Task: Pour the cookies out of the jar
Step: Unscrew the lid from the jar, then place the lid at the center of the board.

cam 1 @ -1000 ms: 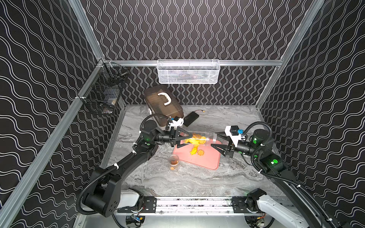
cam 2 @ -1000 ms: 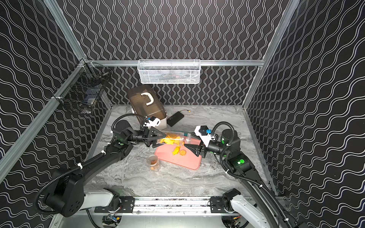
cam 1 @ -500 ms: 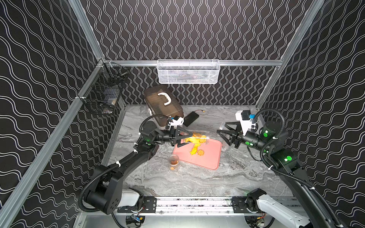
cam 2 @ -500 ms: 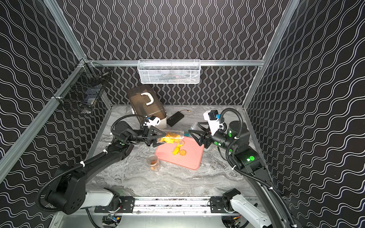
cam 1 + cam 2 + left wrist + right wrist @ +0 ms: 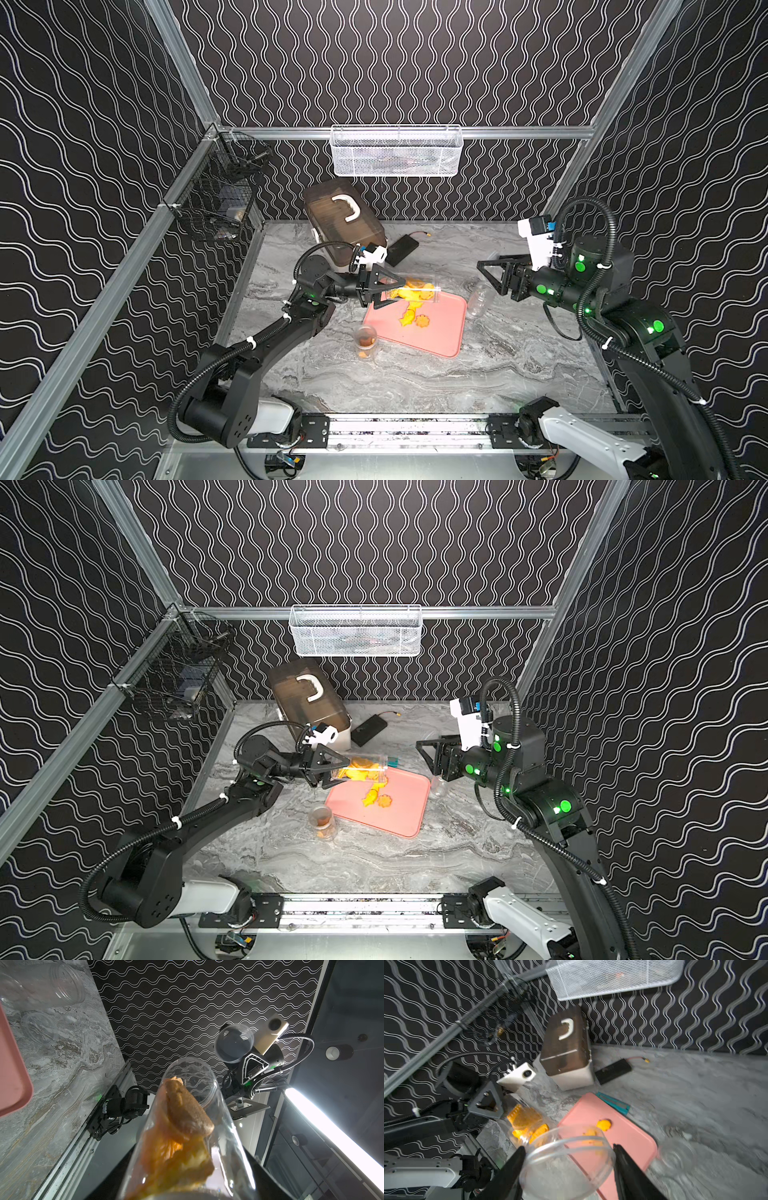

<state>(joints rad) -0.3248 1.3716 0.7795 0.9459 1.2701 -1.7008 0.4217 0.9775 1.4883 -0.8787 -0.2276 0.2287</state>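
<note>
In both top views the left claw is closed tight on the base end of a clear jar. It holds the jar level in the air, mouth towards 3 o'clock, over the 10 o'clock corner of a pink tray. Most of the cookies sit inside the jar and a few lie on the tray just below it. Off the tray's 2 o'clock edge an empty jar lies on the grey bench. At 8 o'clock stands a small clear pot with brown and orange bits inside. The right claw hangs at 3 o'clock, well apart from the clear jar, and what it grips is hard to make out here

In the left wrist view the clear jar runs away from the camera, with cookies heaped inside nearly to its open mouth. Beyond it the right claw pinches a clear round lid

The right wrist view is a little blurred. The right claw's fingers press on the lid from both sides. Past it, cookies show in the clear jar and two more lie on the pink tray
</note>
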